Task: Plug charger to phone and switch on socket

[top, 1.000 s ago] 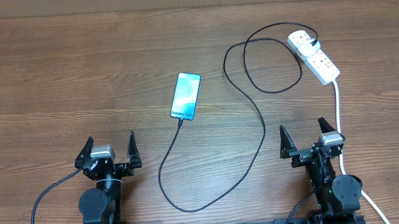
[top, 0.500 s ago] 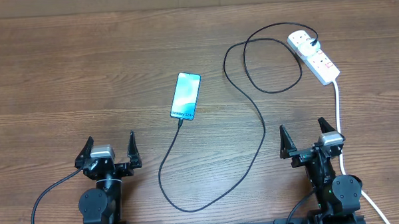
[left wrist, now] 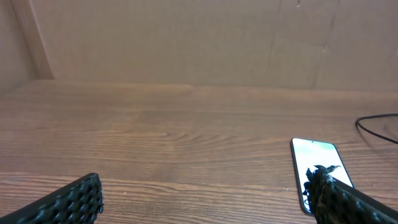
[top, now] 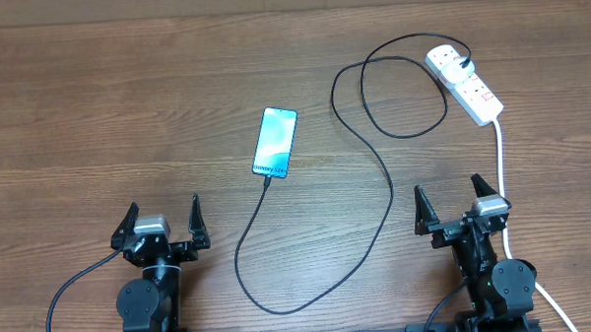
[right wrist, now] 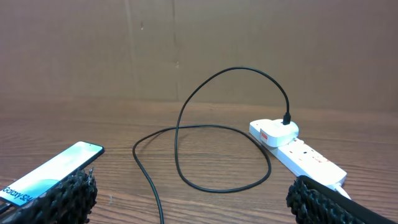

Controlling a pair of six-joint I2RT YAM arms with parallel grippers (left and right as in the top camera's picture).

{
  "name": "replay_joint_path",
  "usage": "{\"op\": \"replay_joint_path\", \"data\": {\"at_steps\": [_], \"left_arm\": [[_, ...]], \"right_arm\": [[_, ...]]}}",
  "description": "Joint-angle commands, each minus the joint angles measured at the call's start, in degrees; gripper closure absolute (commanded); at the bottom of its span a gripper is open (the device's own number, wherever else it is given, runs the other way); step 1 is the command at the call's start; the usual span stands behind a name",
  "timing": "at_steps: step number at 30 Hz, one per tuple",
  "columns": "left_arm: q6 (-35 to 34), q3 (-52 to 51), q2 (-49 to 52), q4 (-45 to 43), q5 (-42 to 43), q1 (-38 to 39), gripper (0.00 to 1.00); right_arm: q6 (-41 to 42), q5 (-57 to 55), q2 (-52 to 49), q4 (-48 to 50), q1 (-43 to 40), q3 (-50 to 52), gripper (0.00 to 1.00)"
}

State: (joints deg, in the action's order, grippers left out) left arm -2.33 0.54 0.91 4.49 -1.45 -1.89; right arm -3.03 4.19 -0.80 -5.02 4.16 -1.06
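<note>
Near the middle of the frame the phone (top: 275, 142) lies on the counter (top: 97, 114), screen lit, with the charger cable (top: 391, 192) meeting its lower edge, apparently plugged in. The cable's other end sits in the power strip (top: 467, 83) at upper right; whether its switch is on I cannot tell. Left hand (top: 164, 204) and right hand (top: 448, 188) are spread and empty at the bottom edge.

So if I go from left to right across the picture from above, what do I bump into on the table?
Open left tool with black fingers → slim smartphone with a light blue screen → long white plastic power strip with red markings.
</note>
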Motion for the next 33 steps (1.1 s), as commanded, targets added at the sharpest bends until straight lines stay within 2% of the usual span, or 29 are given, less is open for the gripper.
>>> {"op": "replay_joint_path", "data": {"at_steps": [1, 10, 14, 33], "left_arm": [[1.51, -0.22, -0.7, -0.02, 0.96, -0.33, 0.0], [1.51, -0.22, -0.7, -0.02, 0.94, -0.33, 0.0], [1.51, -0.22, -0.7, -0.02, 0.94, -0.35, 0.0], [1.51, -0.22, -0.7, -0.02, 0.96, -0.33, 0.0]], "right_arm": [[-0.24, -0.5, 0.63, 0.37, 0.33, 0.57, 0.0], [-0.04, -0.52, 0.63, 0.24, 0.33, 0.57, 0.0], [4.79, -1.27, 0.63, 0.13, 0.33, 0.57, 0.0], [2.99, -1.75, 0.63, 0.09, 0.33, 0.57, 0.0]]}}
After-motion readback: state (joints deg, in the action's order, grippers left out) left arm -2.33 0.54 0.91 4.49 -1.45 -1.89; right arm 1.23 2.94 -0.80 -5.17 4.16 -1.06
